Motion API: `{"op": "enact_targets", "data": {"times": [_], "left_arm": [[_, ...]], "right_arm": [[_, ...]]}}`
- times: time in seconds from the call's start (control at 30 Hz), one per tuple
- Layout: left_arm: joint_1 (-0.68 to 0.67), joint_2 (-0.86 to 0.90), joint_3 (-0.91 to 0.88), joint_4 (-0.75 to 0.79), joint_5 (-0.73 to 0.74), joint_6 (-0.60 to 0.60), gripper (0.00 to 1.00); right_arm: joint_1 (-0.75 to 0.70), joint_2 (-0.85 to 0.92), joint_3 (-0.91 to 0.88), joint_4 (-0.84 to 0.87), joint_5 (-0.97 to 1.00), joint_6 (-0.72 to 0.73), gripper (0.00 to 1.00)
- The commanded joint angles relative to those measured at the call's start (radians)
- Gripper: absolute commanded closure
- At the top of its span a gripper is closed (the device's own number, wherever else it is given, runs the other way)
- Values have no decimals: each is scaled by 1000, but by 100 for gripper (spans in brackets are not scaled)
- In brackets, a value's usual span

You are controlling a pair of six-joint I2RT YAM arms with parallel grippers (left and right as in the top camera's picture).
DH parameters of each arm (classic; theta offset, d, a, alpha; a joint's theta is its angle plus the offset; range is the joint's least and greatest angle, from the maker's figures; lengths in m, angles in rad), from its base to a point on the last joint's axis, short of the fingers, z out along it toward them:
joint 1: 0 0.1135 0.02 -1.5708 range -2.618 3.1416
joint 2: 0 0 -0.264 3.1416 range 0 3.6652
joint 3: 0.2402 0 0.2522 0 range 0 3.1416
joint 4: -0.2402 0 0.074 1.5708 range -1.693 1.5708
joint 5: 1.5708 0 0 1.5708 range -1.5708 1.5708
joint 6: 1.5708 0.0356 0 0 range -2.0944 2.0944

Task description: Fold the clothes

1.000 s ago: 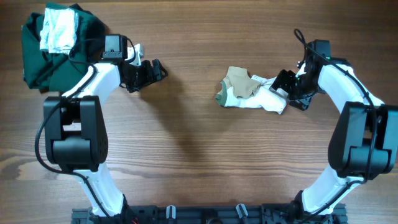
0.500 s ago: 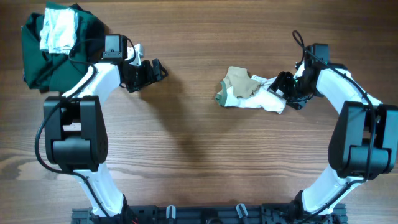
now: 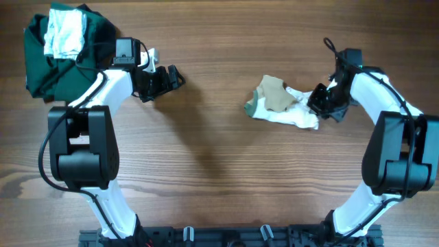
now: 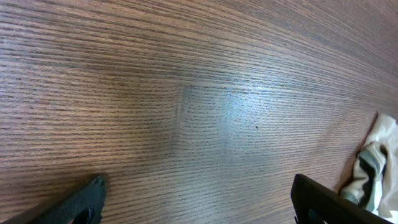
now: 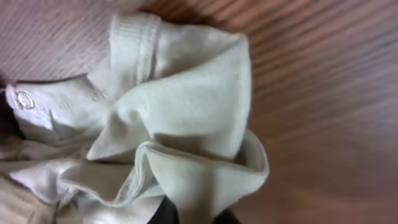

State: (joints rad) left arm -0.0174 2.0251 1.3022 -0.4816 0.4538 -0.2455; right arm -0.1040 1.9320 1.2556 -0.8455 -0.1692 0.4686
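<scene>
Light and limp, the clothes [image 3: 278, 103] need hem grips: right gripper [image 3: 317, 101] pinches their right edge, and left gripper [image 3: 175, 77] hangs spread, well left of them.

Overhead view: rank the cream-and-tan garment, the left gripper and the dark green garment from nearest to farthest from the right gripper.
1. The cream-and-tan garment, right of centre, touching the right gripper.
2. The left gripper, left of centre.
3. The dark green garment, far-left top corner.
</scene>
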Motion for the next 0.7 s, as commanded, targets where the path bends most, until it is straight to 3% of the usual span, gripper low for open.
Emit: {"op": "enact_targets", "data": {"times": [0.0, 0.2, 0.67], "left_arm": [[8, 10, -28, -5, -32, 6, 4], [8, 10, -28, -5, -32, 6, 4], [8, 10, -28, -5, -32, 6, 4]], "right_arm": [[-8, 16, 128, -73, 151, -53, 96], [27, 16, 257, -168, 159, -129, 96], [332, 17, 257, -74, 181, -101, 94]]}}
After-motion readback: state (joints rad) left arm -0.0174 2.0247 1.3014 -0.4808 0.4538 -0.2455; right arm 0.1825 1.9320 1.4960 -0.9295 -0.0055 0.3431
